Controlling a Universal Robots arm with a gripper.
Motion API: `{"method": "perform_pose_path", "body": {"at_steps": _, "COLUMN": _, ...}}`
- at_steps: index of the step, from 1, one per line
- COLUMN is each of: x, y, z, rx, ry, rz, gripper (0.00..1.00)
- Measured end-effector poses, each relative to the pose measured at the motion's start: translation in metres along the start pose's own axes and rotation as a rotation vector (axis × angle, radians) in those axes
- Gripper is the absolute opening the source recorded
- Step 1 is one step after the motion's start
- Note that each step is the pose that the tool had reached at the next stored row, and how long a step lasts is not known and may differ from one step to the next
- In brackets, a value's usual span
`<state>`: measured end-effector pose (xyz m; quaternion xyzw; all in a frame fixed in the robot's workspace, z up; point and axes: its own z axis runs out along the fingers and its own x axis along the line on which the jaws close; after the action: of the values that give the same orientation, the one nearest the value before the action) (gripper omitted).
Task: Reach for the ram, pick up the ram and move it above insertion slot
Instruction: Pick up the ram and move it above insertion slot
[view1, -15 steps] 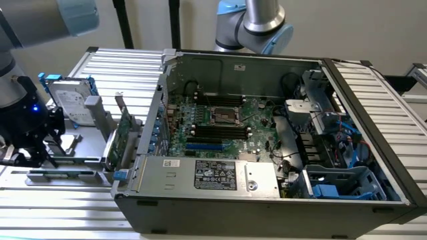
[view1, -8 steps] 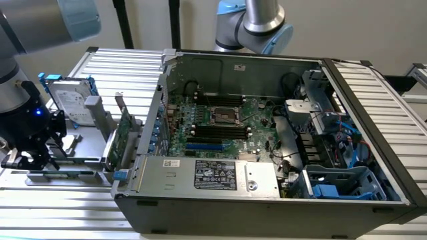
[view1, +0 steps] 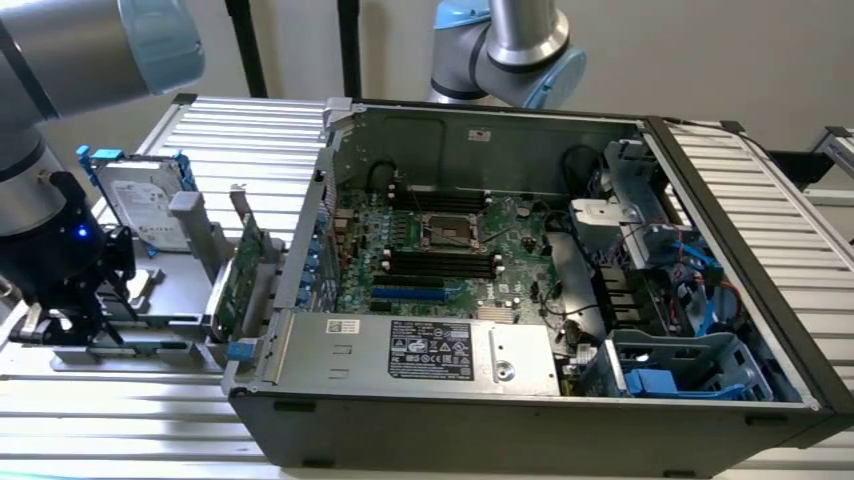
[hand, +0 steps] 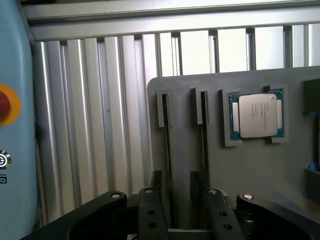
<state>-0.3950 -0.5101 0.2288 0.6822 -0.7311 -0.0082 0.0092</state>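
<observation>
Arm (view1: 34, 170) at the exterior view's left, wrist pointing straight down, gripper (view1: 74, 322) held low with its two black fingers (hand: 156, 200) parted.

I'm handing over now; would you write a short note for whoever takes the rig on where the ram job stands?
Gripper: open, low over the grey holder, holding nothing.
Ram: on edge in a holder slot, apparently between the fingers, not lifted.
Insertion slot: on the motherboard inside the open case.
Done: most of the reach.
Left: the rest of the reach, pick-up and the move above the slot.
</observation>
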Motion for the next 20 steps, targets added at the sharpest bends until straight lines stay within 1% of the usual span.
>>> {"method": "perform_pose_path", "body": {"at_steps": 20, "x": 0.001, "y": -0.0008, "z": 0.0207, "rx": 0.0001, "ry": 0.0016, "rz": -0.036, "gripper": 0.36}}
